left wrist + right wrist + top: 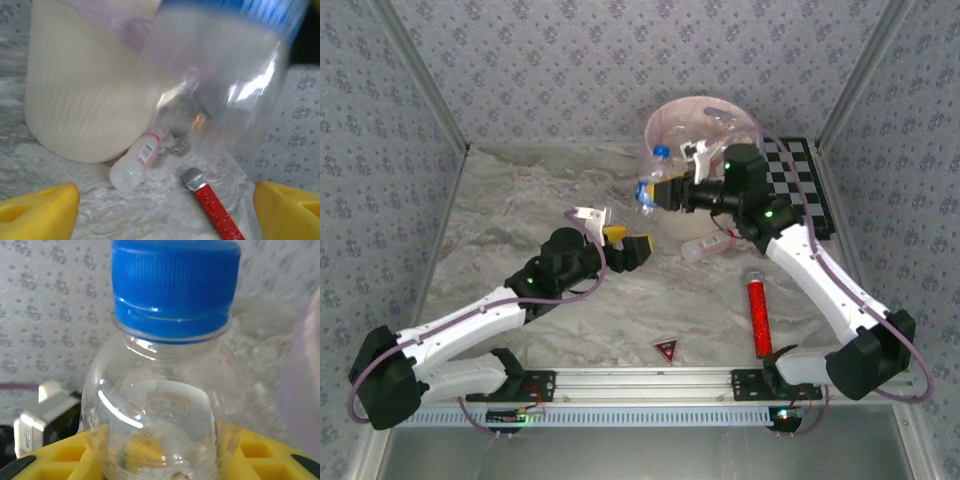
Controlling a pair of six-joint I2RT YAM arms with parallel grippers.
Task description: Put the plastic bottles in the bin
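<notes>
The right gripper (667, 192) is clamped on a blue-capped bottle (162, 395), holding it cap-up in the air just beside the left rim of the bin (710, 100). I judge this height is meant to clear the wall before the drop. The left gripper (625, 245) hangs well above the table, its yellow fingers spread with nothing between them, and faces a second bottle (136, 161) lying against the bin's foot, which is probably its next pick. A red tube (758, 316) near that bottle could crowd the approach, while a red triangle (666, 349) and a checkerboard (802, 180) lie clear of it.
</notes>
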